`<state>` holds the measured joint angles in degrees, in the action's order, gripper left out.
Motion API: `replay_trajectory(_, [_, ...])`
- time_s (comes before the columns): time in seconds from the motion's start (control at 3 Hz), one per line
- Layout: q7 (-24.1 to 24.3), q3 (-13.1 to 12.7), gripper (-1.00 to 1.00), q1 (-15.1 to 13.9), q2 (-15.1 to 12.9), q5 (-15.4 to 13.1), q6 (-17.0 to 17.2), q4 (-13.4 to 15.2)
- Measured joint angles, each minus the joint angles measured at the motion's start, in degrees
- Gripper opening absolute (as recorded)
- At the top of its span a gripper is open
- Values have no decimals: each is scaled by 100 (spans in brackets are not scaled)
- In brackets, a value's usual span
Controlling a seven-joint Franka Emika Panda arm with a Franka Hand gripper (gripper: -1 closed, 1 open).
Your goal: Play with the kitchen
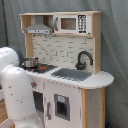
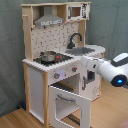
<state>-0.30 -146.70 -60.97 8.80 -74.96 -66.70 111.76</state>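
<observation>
Kitchen [image 1: 70, 75] stood against a grey curtain [image 1: 115, 45] in both exterior views, a small pot [image 2: 48, 56] on its stovetop at 9 o'clock from the sink [image 2: 82, 50]. In the second exterior view the oven door [image 2: 70, 104] hung open and the arm [image 2: 107, 70] reached toward the front panel, its gripper [image 2: 83, 64] clear of the knobs, finger spread impossible to tell. In the first exterior view the arm's white bulk hid the oven.

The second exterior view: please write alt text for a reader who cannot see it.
A white robot arm reaches toward the front of a toy kitchen whose oven door hangs open. A small pot sits on the stovetop, beside the sink and black faucet.
</observation>
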Motion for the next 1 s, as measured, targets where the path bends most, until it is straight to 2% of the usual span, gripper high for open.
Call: replay_trajectory(1.0, [620, -29, 100, 161, -1025, -395, 116, 1340])
